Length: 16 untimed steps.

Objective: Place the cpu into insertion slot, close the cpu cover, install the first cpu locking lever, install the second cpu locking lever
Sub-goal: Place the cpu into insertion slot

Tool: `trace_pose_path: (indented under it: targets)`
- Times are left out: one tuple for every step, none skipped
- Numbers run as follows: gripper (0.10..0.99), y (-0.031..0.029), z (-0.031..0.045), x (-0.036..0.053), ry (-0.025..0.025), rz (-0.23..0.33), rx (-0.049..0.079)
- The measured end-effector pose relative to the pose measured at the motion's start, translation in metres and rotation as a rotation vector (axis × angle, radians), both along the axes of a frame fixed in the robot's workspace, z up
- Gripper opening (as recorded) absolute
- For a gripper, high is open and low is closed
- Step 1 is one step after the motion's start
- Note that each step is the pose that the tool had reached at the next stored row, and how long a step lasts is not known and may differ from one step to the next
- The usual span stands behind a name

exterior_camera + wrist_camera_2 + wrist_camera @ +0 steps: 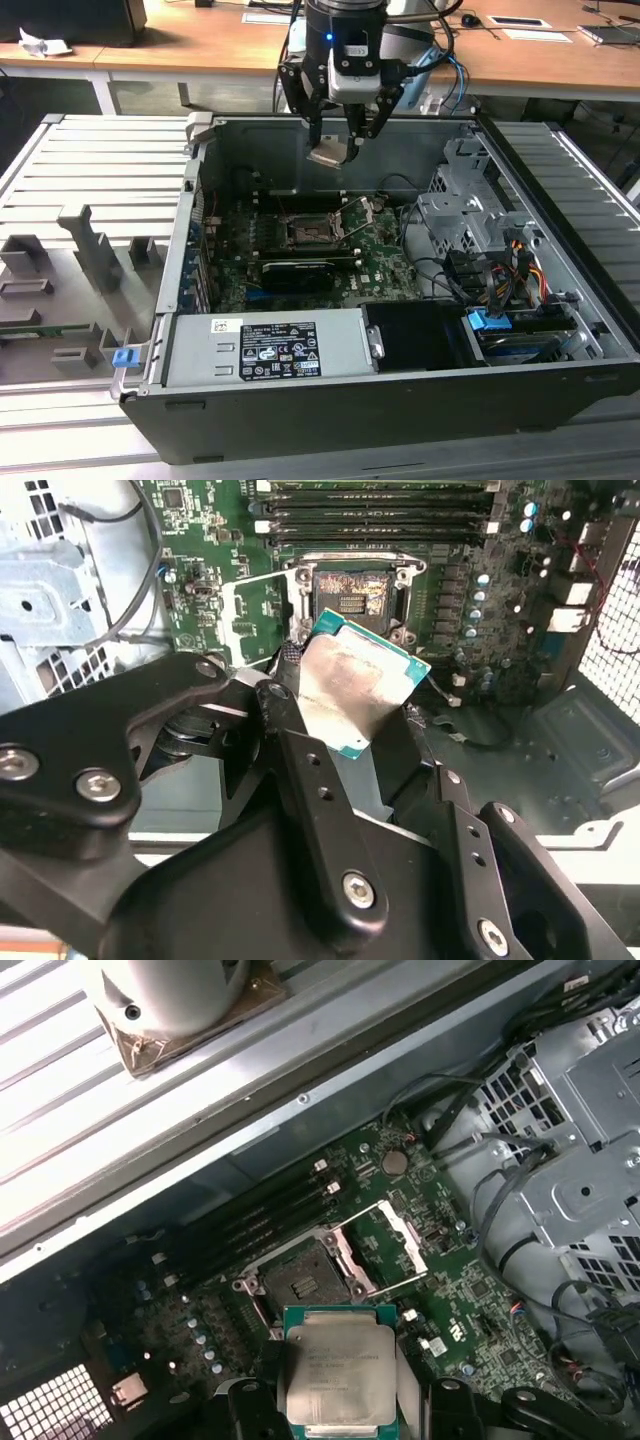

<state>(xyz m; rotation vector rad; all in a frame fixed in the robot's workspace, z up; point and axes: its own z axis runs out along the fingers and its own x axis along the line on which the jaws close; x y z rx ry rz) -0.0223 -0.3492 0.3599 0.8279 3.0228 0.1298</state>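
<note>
My gripper (334,150) hangs above the open computer case, shut on the cpu (330,153), a flat square chip with a dull grey face. In both wrist views the cpu (355,680) (340,1370) sits between the black fingers (300,770), tilted, well above the board. The insertion slot (305,232) (352,595) (300,1280) lies below on the green board, dark and uncovered. Its cpu cover (255,605) (385,1245) (353,218), a silvery frame, stands swung open beside the slot.
A long black block (295,272) lies in front of the slot and memory slots (380,510) run behind it. The grey power supply (265,350), metal drive cage (470,215) and cable bundle (490,285) crowd the case. A ribbed grey table (90,160) surrounds it.
</note>
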Motion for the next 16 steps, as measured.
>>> trace_pose_path:
  targets:
    - [0.529, 0.0, -0.0002, 0.0, 0.0, -0.012, 0.0]
    - [0.529, 0.0, -0.0004, 0.0, 0.0, -0.019, 0.0]
    - [0.529, 0.0, -0.0006, 0.0, 0.0, -0.026, 0.0]
    - [0.529, 0.0, -0.0008, 0.0, 0.0, -0.033, 0.0]
    - [0.529, 0.0, -0.0011, 0.0, 0.0, -0.042, 0.0]
    - [0.529, 0.0, -0.0013, 0.0, 0.0, -0.053, 0.0]
    - [0.529, 0.0, -0.0015, 0.0, 0.0, -0.071, 0.0]
    - [0.529, 0.0, -0.0019, 0.0, 0.0, -0.096, 0.0]
    - [0.529, 0.0, -0.0024, 0.0, 0.0, -0.125, 0.0]
    - [0.529, 0.0, -0.0028, 0.0, 0.0, -0.157, 0.0]
    - [0.529, 0.0, -0.0032, 0.0, 0.0, -0.178, 0.0]
    - [0.529, 0.0, -0.0035, 0.0, 0.0, -0.194, 0.0]
    - [0.529, 0.0, -0.0044, 0.0, 0.0, -0.229, -0.001]
    - [0.529, 0.0, -0.0049, 0.0, -0.0001, -0.249, -0.001]
    - [0.529, 0.0, -0.0055, 0.0, -0.0001, -0.266, -0.001]
    - [0.529, 0.0, -0.0064, 0.0, -0.0001, -0.294, -0.002]
